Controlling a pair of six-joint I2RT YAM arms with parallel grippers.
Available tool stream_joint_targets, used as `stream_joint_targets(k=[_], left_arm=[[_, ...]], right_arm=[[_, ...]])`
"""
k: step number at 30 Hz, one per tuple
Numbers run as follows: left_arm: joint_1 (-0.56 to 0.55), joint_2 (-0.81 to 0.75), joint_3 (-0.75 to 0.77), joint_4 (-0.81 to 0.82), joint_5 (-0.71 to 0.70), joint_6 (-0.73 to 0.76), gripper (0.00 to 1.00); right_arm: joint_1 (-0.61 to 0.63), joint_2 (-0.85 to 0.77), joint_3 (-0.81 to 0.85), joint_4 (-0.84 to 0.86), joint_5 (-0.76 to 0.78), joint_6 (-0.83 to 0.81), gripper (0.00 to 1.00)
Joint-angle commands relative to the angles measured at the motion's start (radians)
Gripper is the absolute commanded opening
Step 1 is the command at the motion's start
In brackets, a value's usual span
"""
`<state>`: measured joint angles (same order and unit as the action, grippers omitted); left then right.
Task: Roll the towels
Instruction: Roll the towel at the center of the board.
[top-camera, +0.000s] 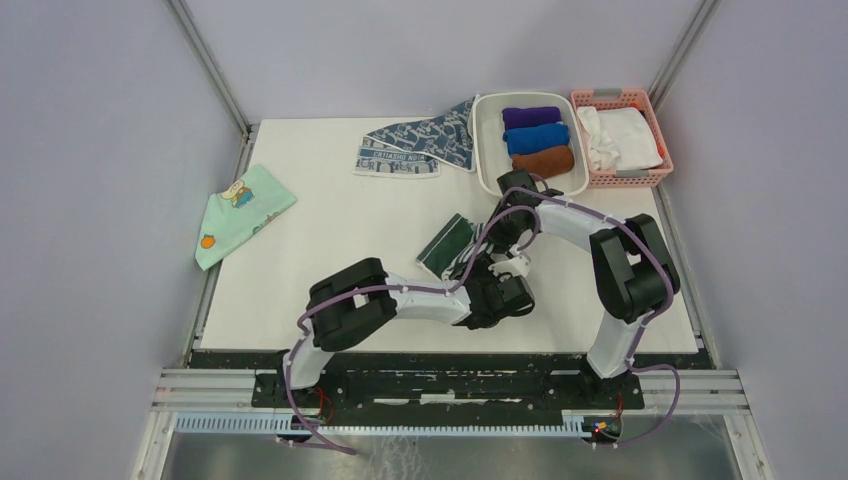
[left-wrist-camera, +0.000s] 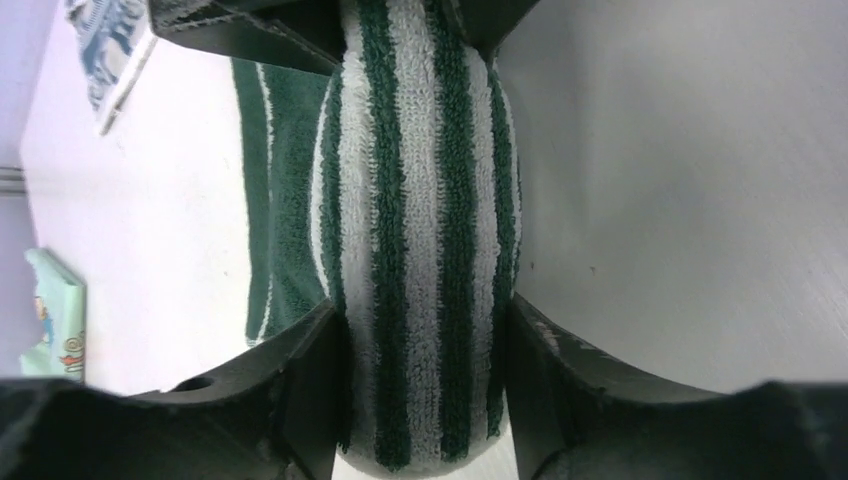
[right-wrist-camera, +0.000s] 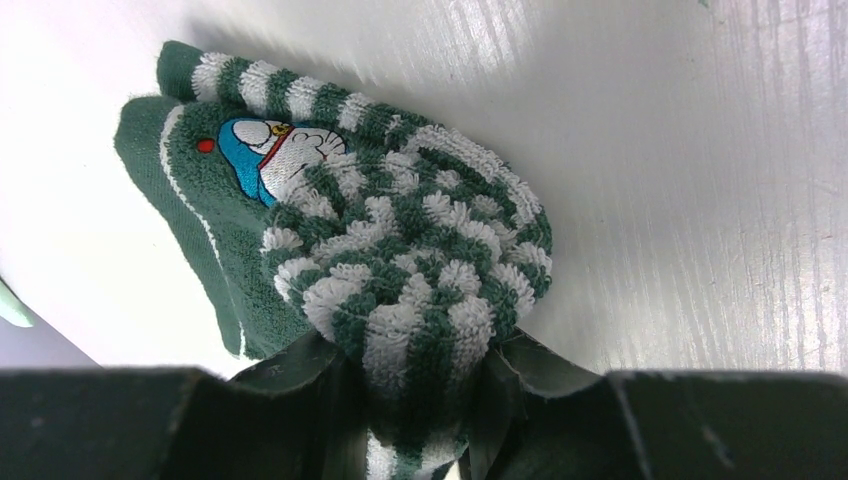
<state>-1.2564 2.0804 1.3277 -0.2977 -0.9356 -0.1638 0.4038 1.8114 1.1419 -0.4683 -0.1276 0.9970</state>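
While the left pincer (left-wrist-camera: 425, 345) pinches the rolled striped towel (left-wrist-camera: 420, 190), the right pincer (right-wrist-camera: 415, 390) pinches its end.

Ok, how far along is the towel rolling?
Nothing finished. In hand: the striped towel, partly rolled, with the left gripper and right gripper both shut on the roll and a flat tail left. To do: the blue-grey towel, lying flat near the far edge.

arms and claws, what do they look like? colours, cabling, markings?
Left arm and right arm: white links, bulky black joint housings, a lilac cable looped outside each. Left claw and right claw: dark matte angular fingers. No markings visible.
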Motion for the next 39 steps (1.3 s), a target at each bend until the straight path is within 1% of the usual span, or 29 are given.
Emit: stream_joint_targets(k=[1, 2, 5, 8, 10, 12, 14, 17, 19, 24, 29, 32, 34, 37, 39], left_arm=[[0.046, -0.049, -0.020, -0.007, 0.132, -0.084, 0.50], [0.057, -0.066, -0.032, -0.007, 0.161, -0.099, 0.41], [0.093, -0.117, -0.072, -0.006, 0.266, -0.136, 0.25], [0.137, -0.184, -0.116, 0.015, 0.387, -0.159, 0.21], [0.186, -0.229, -0.158, 0.049, 0.505, -0.180, 0.20], [0.248, -0.267, -0.201, 0.089, 0.674, -0.208, 0.20], [0.312, -0.291, -0.242, 0.138, 0.815, -0.236, 0.19], [0.390, -0.301, -0.277, 0.171, 0.964, -0.270, 0.19], [0.436, -0.305, -0.304, 0.207, 1.064, -0.299, 0.19], [0.543, -0.286, -0.368, 0.313, 1.291, -0.399, 0.19], [0.611, -0.241, -0.449, 0.462, 1.457, -0.526, 0.19], [0.628, -0.229, -0.481, 0.515, 1.488, -0.571, 0.18], [0.629, -0.219, -0.488, 0.520, 1.498, -0.582, 0.18], [0.628, -0.200, -0.497, 0.526, 1.509, -0.599, 0.19], [0.629, -0.193, -0.508, 0.533, 1.511, -0.612, 0.21]], right_arm=[[0.005, -0.002, 0.001, -0.015, 0.025, -0.028, 0.29], [0.005, -0.006, -0.001, -0.006, 0.022, -0.031, 0.30], [0.005, -0.025, -0.020, 0.046, 0.011, -0.035, 0.33], [0.005, -0.052, -0.047, 0.104, -0.007, -0.045, 0.42], [0.004, -0.076, -0.063, 0.140, -0.019, -0.051, 0.52], [0.002, -0.099, -0.069, 0.158, -0.027, -0.062, 0.63], [-0.001, -0.122, -0.076, 0.178, -0.025, -0.067, 0.71], [-0.011, -0.156, -0.115, 0.231, -0.023, -0.045, 0.78], [-0.017, -0.165, -0.143, 0.263, -0.029, -0.029, 0.81], [-0.026, -0.137, -0.171, 0.333, -0.065, -0.002, 0.84], [-0.034, -0.075, -0.190, 0.436, -0.124, 0.046, 0.84], [-0.042, -0.054, -0.200, 0.460, -0.128, 0.060, 0.84], [-0.043, -0.046, -0.197, 0.452, -0.114, 0.049, 0.84], [-0.043, -0.018, -0.177, 0.420, -0.097, 0.027, 0.79], [-0.044, -0.001, -0.159, 0.382, -0.088, 0.012, 0.73]])
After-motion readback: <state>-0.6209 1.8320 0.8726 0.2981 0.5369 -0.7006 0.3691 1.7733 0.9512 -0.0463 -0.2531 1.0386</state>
